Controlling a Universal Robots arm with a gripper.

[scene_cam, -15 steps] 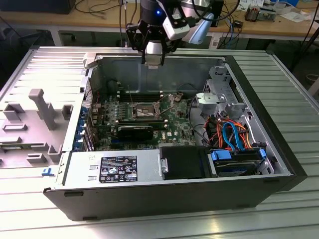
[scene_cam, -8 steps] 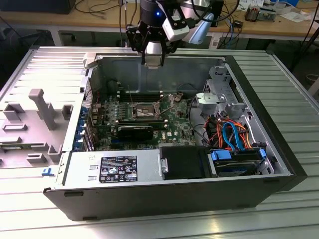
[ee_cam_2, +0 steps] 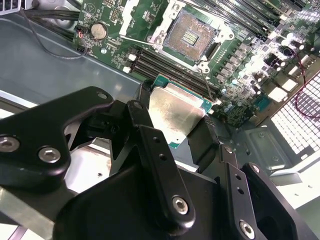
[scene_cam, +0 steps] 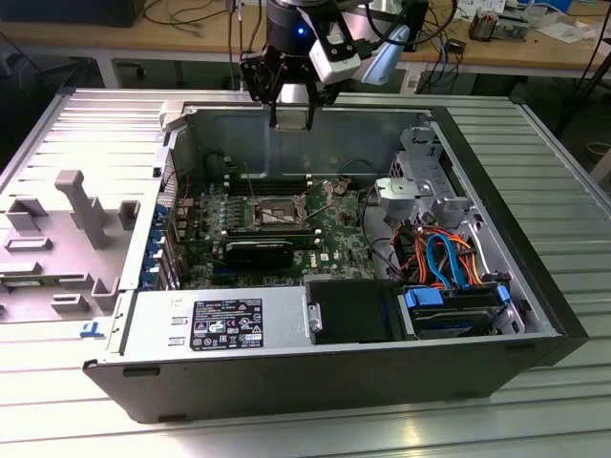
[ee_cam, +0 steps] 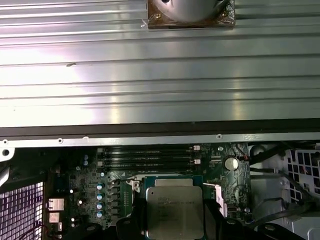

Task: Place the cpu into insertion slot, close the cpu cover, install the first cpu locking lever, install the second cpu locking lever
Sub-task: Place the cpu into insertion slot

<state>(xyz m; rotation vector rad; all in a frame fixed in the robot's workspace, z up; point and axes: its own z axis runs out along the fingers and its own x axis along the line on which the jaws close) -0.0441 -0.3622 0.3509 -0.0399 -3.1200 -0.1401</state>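
The gripper (scene_cam: pixel 291 116) clamps the cpu (ee_cam_2: pixel 176 114) (silver top showing) away from the bare insertion slot (ee_cam_2: pixel 192 35)

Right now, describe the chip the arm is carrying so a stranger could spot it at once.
Start at the open computer case and its green circuit board. Above the case hangs the end effector, pinching the chip: a flat square with a dull silver top and green edge, unlike the empty dark socket below.

The pincer (scene_cam: pixel 292 122) hangs over the open computer case's (scene_cam: pixel 286 382) far edge, well apart from the insertion slot (scene_cam: pixel 272 212).
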